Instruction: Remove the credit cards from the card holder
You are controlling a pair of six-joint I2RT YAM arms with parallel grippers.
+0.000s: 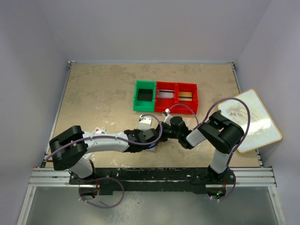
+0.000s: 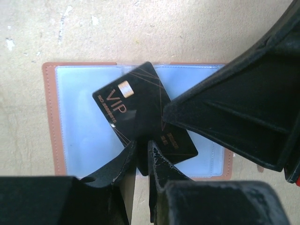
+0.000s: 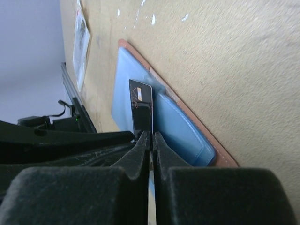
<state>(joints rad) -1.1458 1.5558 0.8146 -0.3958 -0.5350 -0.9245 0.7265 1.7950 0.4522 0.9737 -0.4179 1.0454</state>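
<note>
Right now I am working with both arms low over the sandy beige table (image 1: 93,93). The small reddish-brown leather card holder (image 2: 50,122) with the light blue lining is lying open and flat on it. It is right under the spot where my two arms are meeting, so from above it is mostly hiding under them.

A thin black card (image 2: 136,112) with gold VIP letters is lying partly over the blue lining. In my left wrist view it is slanting, with the VIP end pointing to 11 o'clock and the other end to 5 o'clock.

My right gripper (image 3: 152,138) is coming in from 3 o'clock in that view. Its jaws are squeezing tight on the black card, and I am seeing the card edge-on between them.

My left gripper (image 2: 142,157) is sitting at 6 o'clock of the card. Its jaws are almost together, with a corner of the card poking into the thin gap. I cannot tell if they are really pinching it.

From above, a green plastic bin (image 1: 136,98), a red plastic bin (image 1: 164,85) and a second red plastic bin (image 1: 187,86) are sitting in a row at 12 o'clock from my grippers. A white board with a wooden rim (image 1: 253,119) is lying at 3 o'clock.
</note>
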